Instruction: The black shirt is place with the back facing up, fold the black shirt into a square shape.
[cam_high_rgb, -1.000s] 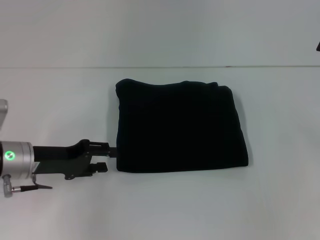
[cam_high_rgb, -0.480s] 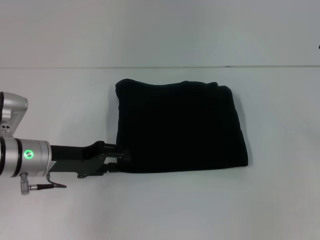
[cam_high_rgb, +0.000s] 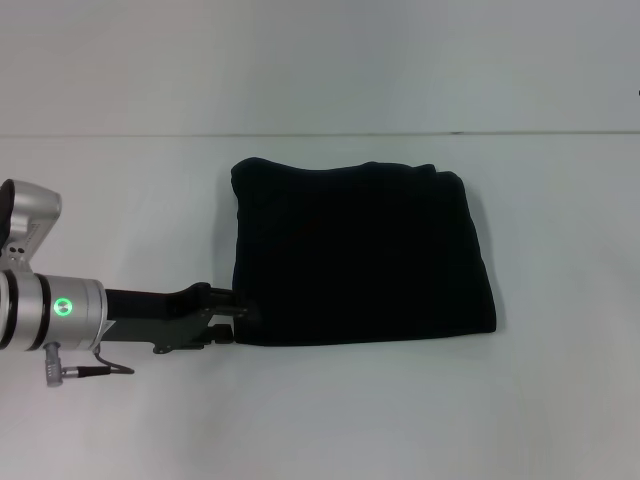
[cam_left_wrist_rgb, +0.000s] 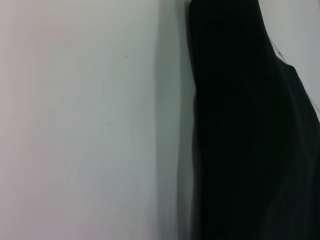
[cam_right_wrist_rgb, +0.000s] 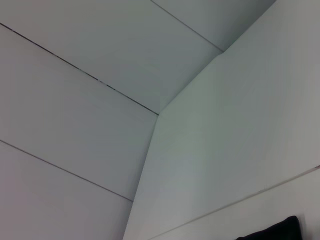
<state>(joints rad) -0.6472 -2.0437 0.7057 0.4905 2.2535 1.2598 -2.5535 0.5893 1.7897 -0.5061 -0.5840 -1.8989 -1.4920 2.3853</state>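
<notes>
Nearest you in the head view, the left arm reaches in low from the left side, its silver wrist showing a green light, and the left gripper (cam_high_rgb: 240, 312) sits right at the near-left corner of the black shirt (cam_high_rgb: 360, 255). Its fingertips meet the hem there, but you cannot tell whether they are clamped on the fabric or merely touching it, since black gripper and black cloth run together. The left wrist view gives you only the shirt's (cam_left_wrist_rgb: 250, 130) folded edge against the white table (cam_left_wrist_rgb: 80, 125), with none of the arm's own fingers visible. Beyond the gripper, the shirt lies flat on the white table (cam_high_rgb: 320, 420) as a roughly square bundle, plain side up, with layered folds visible along its far edge. The right gripper is out of sight; its wrist camera shows white wall panels and a small corner of the shirt (cam_right_wrist_rgb: 275, 232).
</notes>
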